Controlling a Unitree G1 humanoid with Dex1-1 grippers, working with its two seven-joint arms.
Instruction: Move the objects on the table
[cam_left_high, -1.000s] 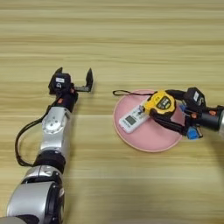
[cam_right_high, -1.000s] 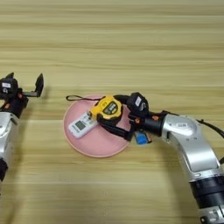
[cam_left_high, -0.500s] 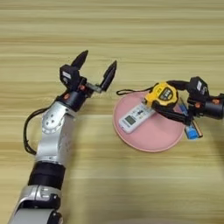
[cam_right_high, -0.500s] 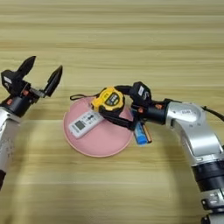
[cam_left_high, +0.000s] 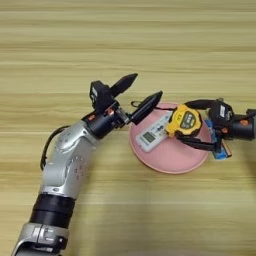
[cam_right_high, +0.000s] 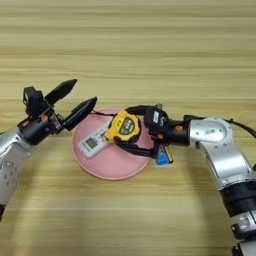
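A yellow-and-black tape measure (cam_left_high: 186, 120) sits between the two black fingers of my right gripper (cam_right_high: 123, 131), which is shut on it over the right part of the round pink plate (cam_left_high: 170, 161). Whether the tape measure touches the plate I cannot tell. A white remote (cam_left_high: 153, 135) with a small screen lies on the plate's left half, the tape measure's black strap (cam_left_high: 136, 104) trailing off the upper left rim. My left gripper (cam_left_high: 148, 85) is open, its fingers pointing right just above the plate's upper left rim, near the strap. A blue tube (cam_right_high: 161, 158) lies by the plate's right rim, partly hidden under the right gripper.
The wooden table (cam_left_high: 125, 35) fills the view. My left arm (cam_left_high: 67, 165) slants up from the bottom left, and my right arm (cam_right_high: 225, 155) comes in from the lower right.
My left arm has swung right and turned, bringing its open gripper to the plate's rim. The right gripper has not moved.
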